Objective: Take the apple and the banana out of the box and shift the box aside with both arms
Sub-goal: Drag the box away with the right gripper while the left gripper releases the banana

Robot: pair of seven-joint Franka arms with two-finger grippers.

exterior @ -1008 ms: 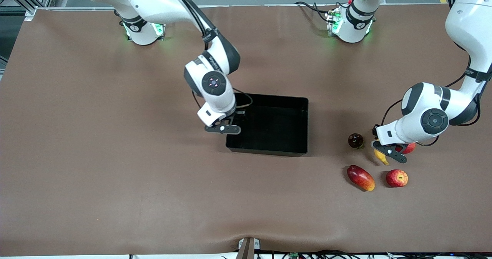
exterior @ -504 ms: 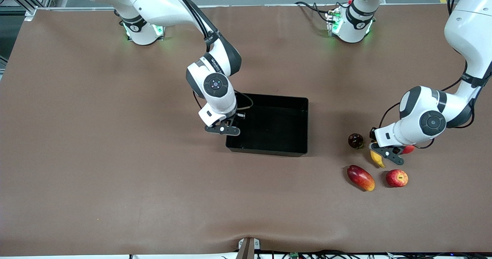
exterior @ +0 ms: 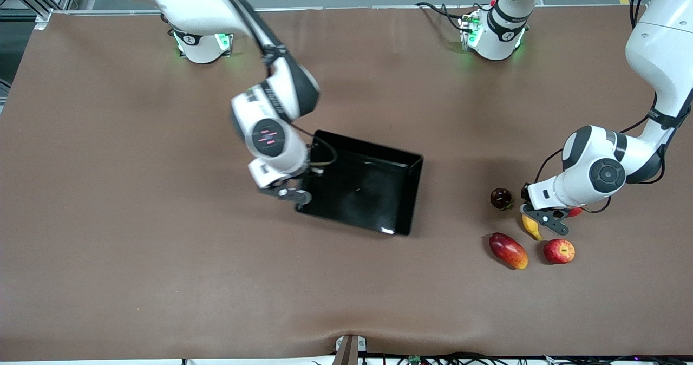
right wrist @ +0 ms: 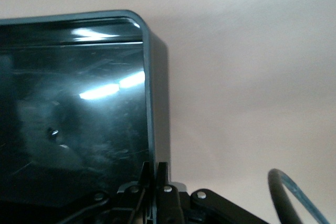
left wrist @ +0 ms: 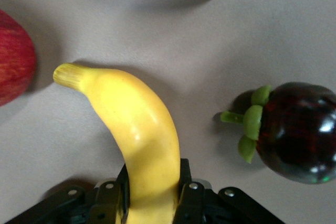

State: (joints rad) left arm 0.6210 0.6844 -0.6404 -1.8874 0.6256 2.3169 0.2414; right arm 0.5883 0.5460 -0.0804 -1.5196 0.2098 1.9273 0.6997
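Box (exterior: 361, 196): black, empty, mid-table, skewed to the table edges; gripped by one wall at the right arm's end.
Right gripper (exterior: 287, 193): clamped tight on that wall, one finger inside, one outside.
Banana (exterior: 531, 226): toward the left arm's end, well apart from the box, among the other fruit.
Left gripper (exterior: 543, 218): closed around the banana's thick end, low over the table.
Apple (exterior: 559, 251): on the table, just beside the banana, nearer the front camera.
Step in hand, as judged: dragging the box aside; best kept low and slow, wall pinched square to stop further twisting; banana to be set down and released first.
Count: one box, one banana, one apple, one mango (exterior: 508, 250), one dark mangosteen (exterior: 501, 198), one more red fruit (exterior: 575, 211) partly hidden; two arms.
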